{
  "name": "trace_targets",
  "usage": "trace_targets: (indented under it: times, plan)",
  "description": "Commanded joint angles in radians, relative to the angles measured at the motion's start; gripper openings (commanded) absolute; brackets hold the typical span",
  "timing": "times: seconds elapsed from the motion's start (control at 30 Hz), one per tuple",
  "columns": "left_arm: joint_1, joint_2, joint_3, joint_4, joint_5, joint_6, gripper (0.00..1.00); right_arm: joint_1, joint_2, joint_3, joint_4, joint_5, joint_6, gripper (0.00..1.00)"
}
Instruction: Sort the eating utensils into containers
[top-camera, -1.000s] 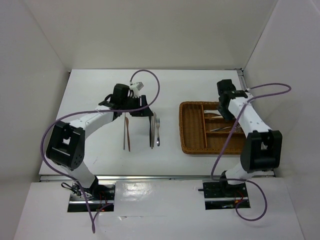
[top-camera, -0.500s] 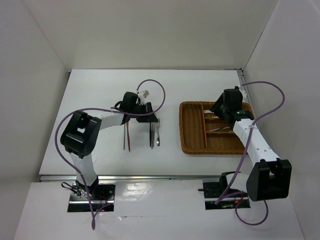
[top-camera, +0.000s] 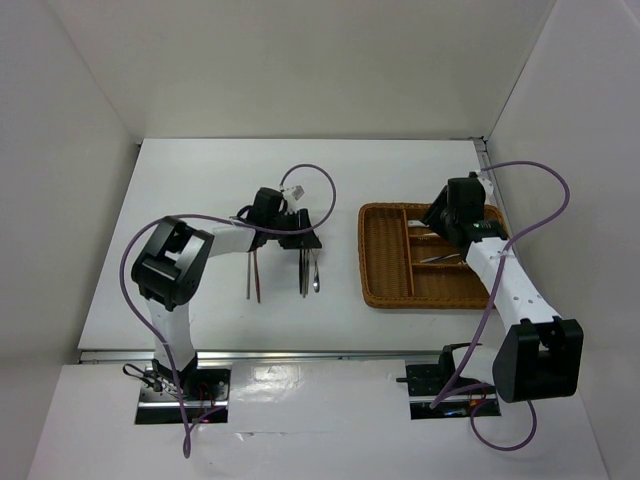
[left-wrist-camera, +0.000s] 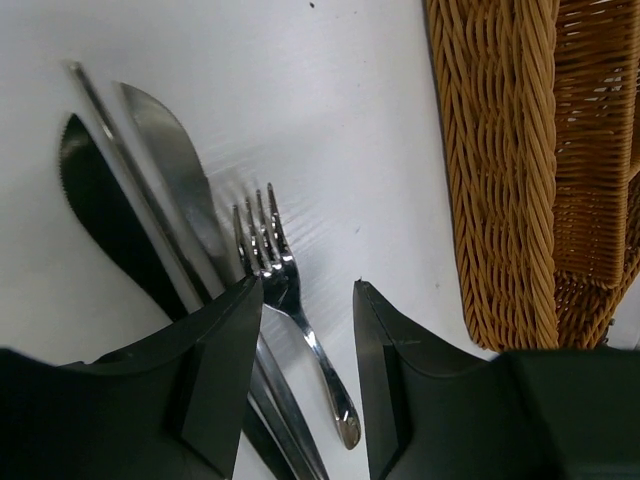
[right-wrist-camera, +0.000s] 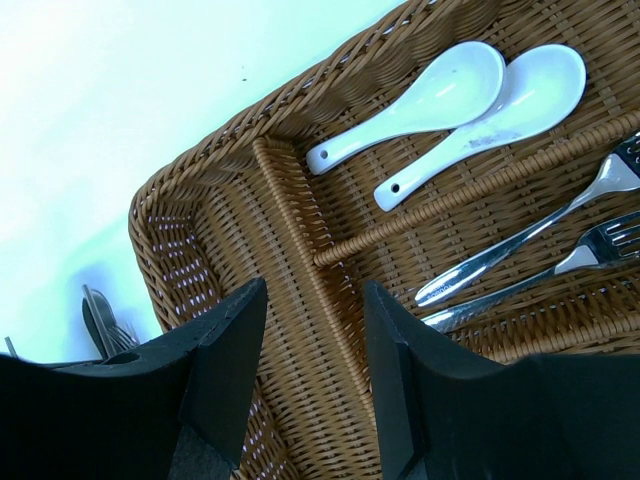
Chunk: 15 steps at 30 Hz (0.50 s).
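Observation:
A silver fork (left-wrist-camera: 300, 325) and two knives (left-wrist-camera: 170, 180) lie on the white table left of the wicker tray (left-wrist-camera: 500, 170). My left gripper (left-wrist-camera: 305, 300) is open, low over them, its jaws either side of the fork's handle. In the top view it (top-camera: 305, 245) hovers over the utensils (top-camera: 308, 272), with brown chopsticks (top-camera: 253, 275) lying to their left. My right gripper (right-wrist-camera: 312, 300) is open and empty above the tray's spoon compartment. Two white soup spoons (right-wrist-camera: 450, 90) and silver forks (right-wrist-camera: 540, 250) lie in separate compartments of the tray (top-camera: 385, 250).
White walls enclose the table on the left, back and right. The tray's rim (top-camera: 364, 255) stands close to the right of the loose utensils. Purple cables (top-camera: 315, 185) loop above both arms.
My left gripper has moved right and down onto the fork and knives. My right gripper turned while staying above the tray, then held still.

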Motion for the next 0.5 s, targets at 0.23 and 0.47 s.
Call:
trace_targets:
  times: [0.23,0.47]
  plan:
    - [-0.048,0.025,0.083,-0.119,-0.115,0.021,0.54,-0.001,0.013,0.003,0.033,0.034,-0.004,0.51]
    - [-0.048,0.015,0.074,-0.195,-0.184,0.012,0.54,-0.001,0.013,0.003,0.033,0.034,-0.004,0.51]
